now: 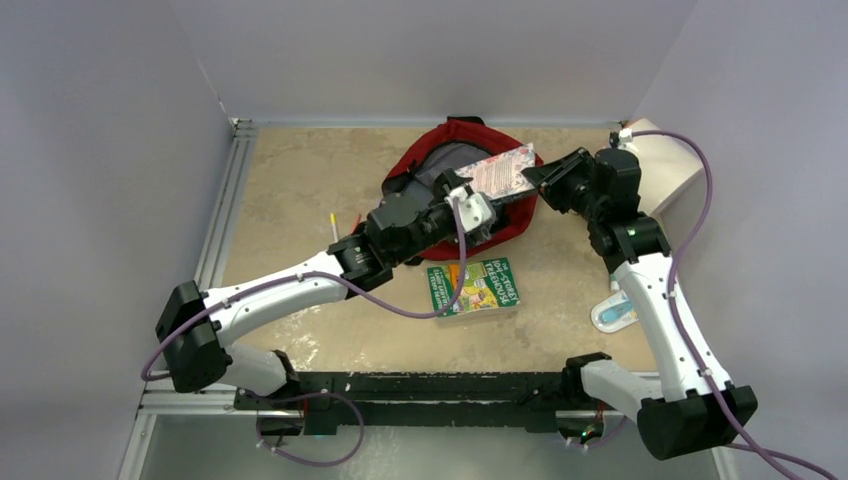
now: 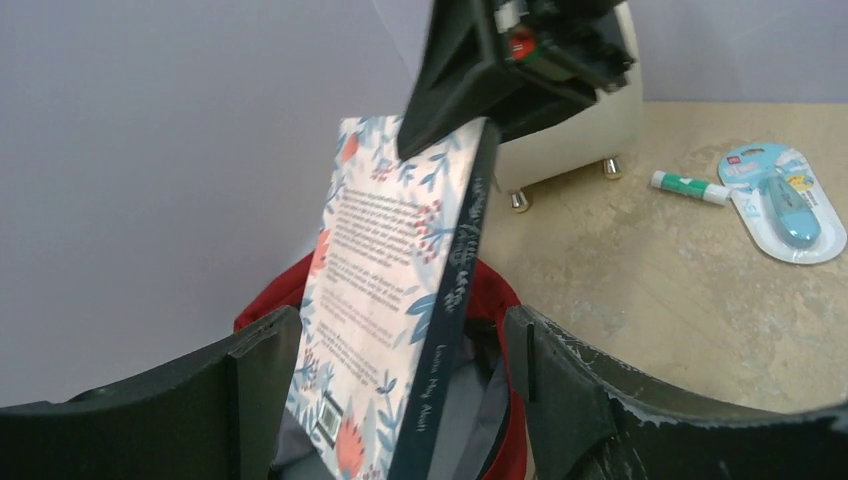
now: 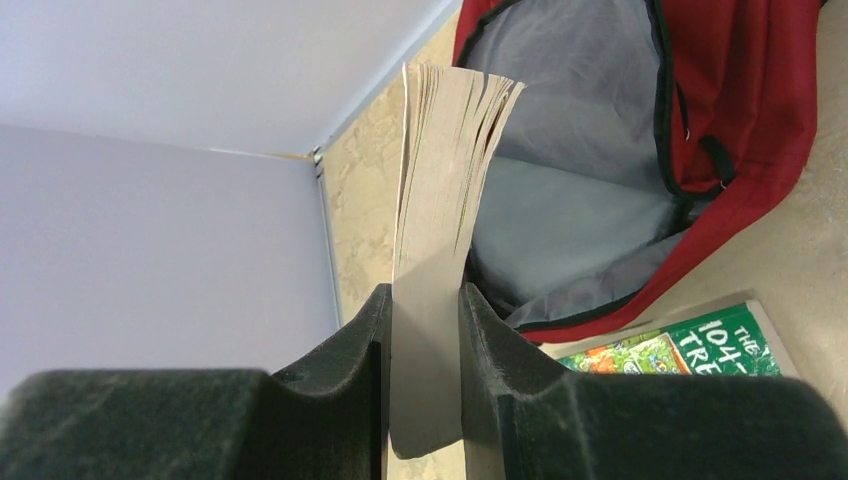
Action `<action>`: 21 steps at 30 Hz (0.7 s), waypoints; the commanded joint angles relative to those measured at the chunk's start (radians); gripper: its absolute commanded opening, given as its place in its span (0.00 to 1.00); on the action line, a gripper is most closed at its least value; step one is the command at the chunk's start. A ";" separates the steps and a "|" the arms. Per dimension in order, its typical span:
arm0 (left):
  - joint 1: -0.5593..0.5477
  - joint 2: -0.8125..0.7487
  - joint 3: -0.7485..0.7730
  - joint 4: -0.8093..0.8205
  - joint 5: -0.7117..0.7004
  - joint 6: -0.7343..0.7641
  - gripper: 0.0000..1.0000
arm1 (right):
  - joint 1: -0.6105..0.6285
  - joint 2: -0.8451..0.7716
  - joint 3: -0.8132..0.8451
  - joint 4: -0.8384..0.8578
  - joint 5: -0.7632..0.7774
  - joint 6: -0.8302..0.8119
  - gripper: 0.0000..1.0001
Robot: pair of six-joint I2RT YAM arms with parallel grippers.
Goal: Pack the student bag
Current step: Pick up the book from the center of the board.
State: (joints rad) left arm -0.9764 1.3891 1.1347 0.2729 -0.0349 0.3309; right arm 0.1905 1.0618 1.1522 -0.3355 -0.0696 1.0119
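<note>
Student bag [image 1: 455, 132], just one, lies open at the back middle of the counter [image 1: 300, 170], its grey lining showing. Two thin sticks [image 1: 335, 225], one yellow and one red, lie at the left. Next, the left claw [image 1: 478, 212] stands spread wide either side of a floral book [image 1: 500, 170], not gripping it. A second, green book [image 1: 475, 287] lies flat in front of the bag. The right claw [image 1: 535, 175] is clamped on the floral book over the bag's mouth. At the right are one white box [image 1: 670, 170], one glue stick [image 2: 690, 186] and one blue tape pack [image 2: 785, 200].
</note>
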 commanded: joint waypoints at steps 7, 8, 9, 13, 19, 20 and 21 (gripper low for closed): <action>-0.080 0.086 0.013 0.085 -0.110 0.269 0.75 | 0.002 -0.018 0.057 0.152 -0.031 0.054 0.00; -0.080 0.098 0.017 0.086 -0.119 0.285 0.75 | 0.001 -0.022 0.057 0.150 -0.032 0.054 0.00; -0.081 0.114 0.021 0.087 -0.134 0.302 0.75 | 0.002 -0.026 0.055 0.148 -0.032 0.054 0.00; -0.085 0.168 0.033 0.142 -0.234 0.380 0.74 | 0.001 -0.037 0.058 0.128 -0.052 0.057 0.00; -0.086 0.232 0.065 0.216 -0.317 0.450 0.67 | 0.002 -0.049 0.052 0.100 -0.073 0.063 0.00; -0.085 0.241 0.072 0.220 -0.323 0.456 0.62 | 0.001 -0.049 0.052 0.101 -0.074 0.063 0.00; -0.085 0.251 0.079 0.223 -0.329 0.459 0.58 | 0.001 -0.048 0.053 0.102 -0.076 0.064 0.00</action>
State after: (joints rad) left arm -1.0561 1.6222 1.1419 0.3870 -0.2951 0.7273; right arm 0.1905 1.0538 1.1522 -0.3244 -0.1043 1.0325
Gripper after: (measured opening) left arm 0.651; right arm 0.264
